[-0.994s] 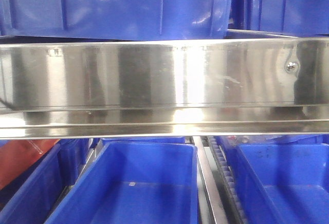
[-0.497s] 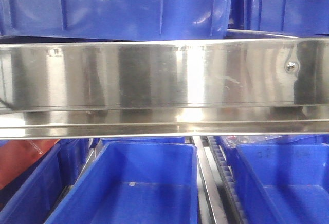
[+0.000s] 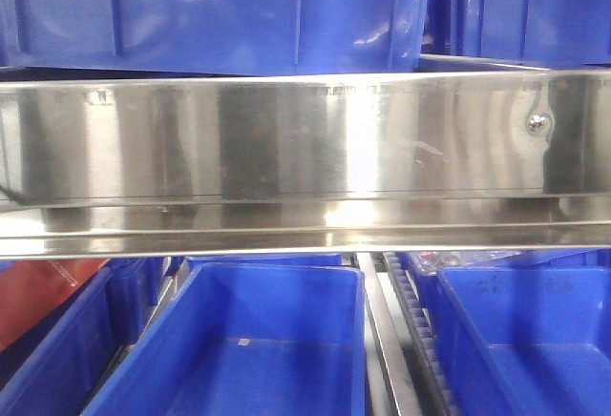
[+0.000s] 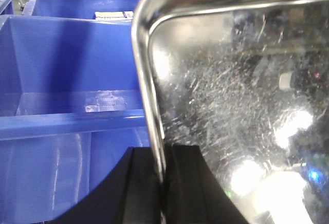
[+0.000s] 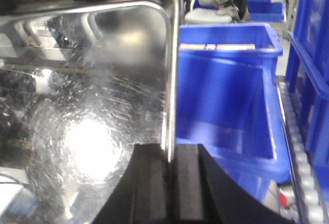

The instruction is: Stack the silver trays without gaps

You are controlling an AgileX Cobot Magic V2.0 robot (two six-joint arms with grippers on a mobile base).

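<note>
In the left wrist view, our left hand is narrowed onto the thin rim of a silver tray. One black finger sits outside the rim and the other inside. The tray fills the right half of the frame, its scratched shiny face toward the camera and its rounded corner at the top centre. A blue bin lies behind it at the left.

In the right wrist view, our right hand pinches the rim of a silver tray in the same way at the bottom centre. That tray fills the left half of the frame, with another blue bin to its right. We cannot tell whether both hands hold one tray.

In the front view, a polished steel shelf rail crosses the middle of the frame, with a screw at its right. Blue bins stand above and below it.
</note>
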